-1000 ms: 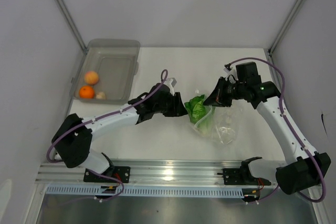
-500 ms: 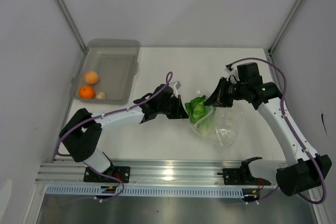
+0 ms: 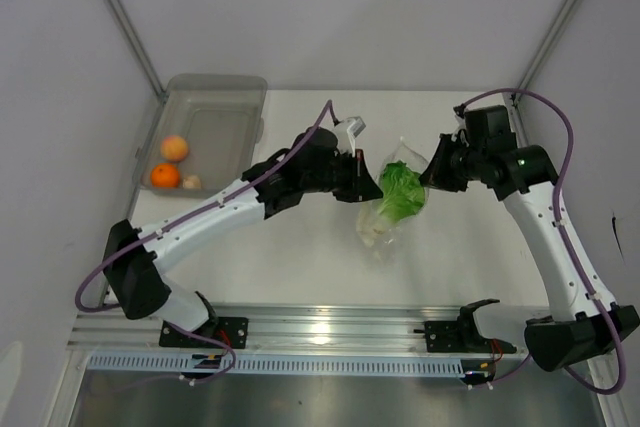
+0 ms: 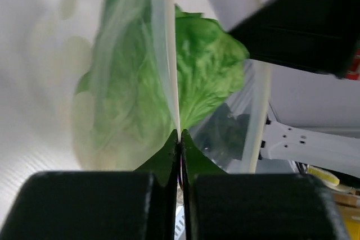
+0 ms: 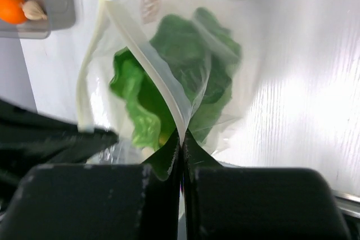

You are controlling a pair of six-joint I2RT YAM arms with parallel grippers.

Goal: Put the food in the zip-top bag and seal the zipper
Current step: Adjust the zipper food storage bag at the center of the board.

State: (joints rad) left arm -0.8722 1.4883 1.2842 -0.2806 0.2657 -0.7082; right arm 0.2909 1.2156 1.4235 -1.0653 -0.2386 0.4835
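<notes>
Nearest the arm bases, the bag (image 3: 388, 239) sags toward the table (image 3: 300, 257) with the pale base of the lettuce (image 3: 402, 193) low inside it. Whether its bottom rests on the surface or hangs just above it I cannot tell. The leafy end points up toward the mouth, green showing through the crinkled plastic in both wrist views. A little farther back the two arms meet over the bag. The left gripper (image 4: 180, 141) is clenched on one stretch of the pale zipper strip and the right gripper (image 5: 181, 141) is pinched tight on another, so the rim is strung between them with the mouth only narrowly parted. Farthest off, at the table's far left, the bin (image 3: 215, 84) holds the rest of the food: two orange fruits (image 3: 174, 148) and, just beside the nearer one, the beige lump (image 3: 191, 182). So the step in hand looks like the sealing stage, with the lettuce bagged and the three small items left in the bin. The next move probably calls for the right arm to let go briefly and take a fresh grip while the left holds its side of the rim high enough that the lettuce does not tip out.
</notes>
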